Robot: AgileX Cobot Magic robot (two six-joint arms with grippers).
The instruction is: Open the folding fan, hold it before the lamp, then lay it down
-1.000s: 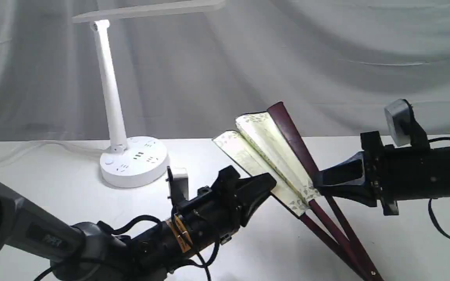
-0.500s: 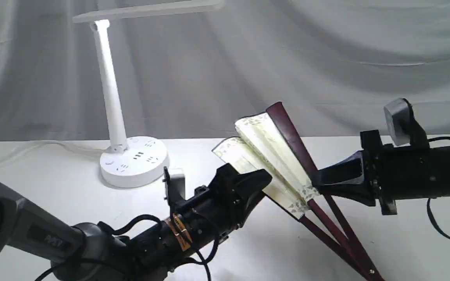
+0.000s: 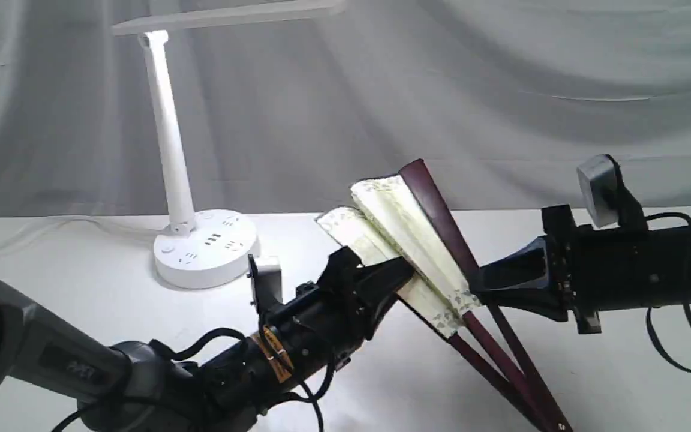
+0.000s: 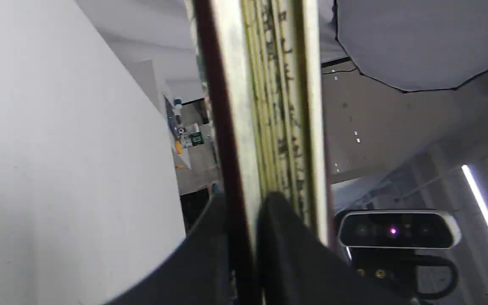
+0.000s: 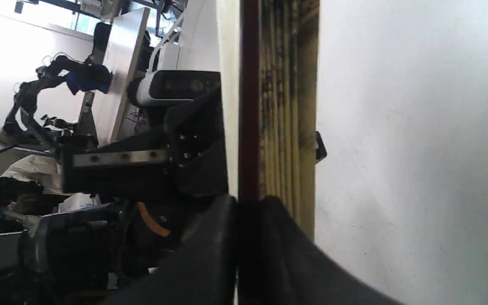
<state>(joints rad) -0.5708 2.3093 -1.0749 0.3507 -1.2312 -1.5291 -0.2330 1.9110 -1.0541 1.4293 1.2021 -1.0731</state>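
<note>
Big grey cloth backdrop [image 3: 501, 90] hangs in soft folds right across the back, and below it lies a plain white matt surface [image 3: 81, 288]. On the left of that surface stands the white plastic desk lamp [image 3: 168, 150]: round base with sockets, slim tapered stem, flat bar head up top. To the right of the lamp and clear of it, up in the air, there's the large paper folding fan [image 3: 408, 231]. It's partly open and tilted, the cream pleated leaf bunched in two thick wedges with a patterned border. Its glossy dark maroon wooden guards run down to the pivot at the lower right. In the left wrist view, dark calligraphy shows along the pleat edges. The black left gripper [image 3: 402, 273] has its jaws clamped on the fan's lower edge. The black right gripper [image 3: 478, 282] has its jaws pinched tight on the upper maroon guard.
</note>
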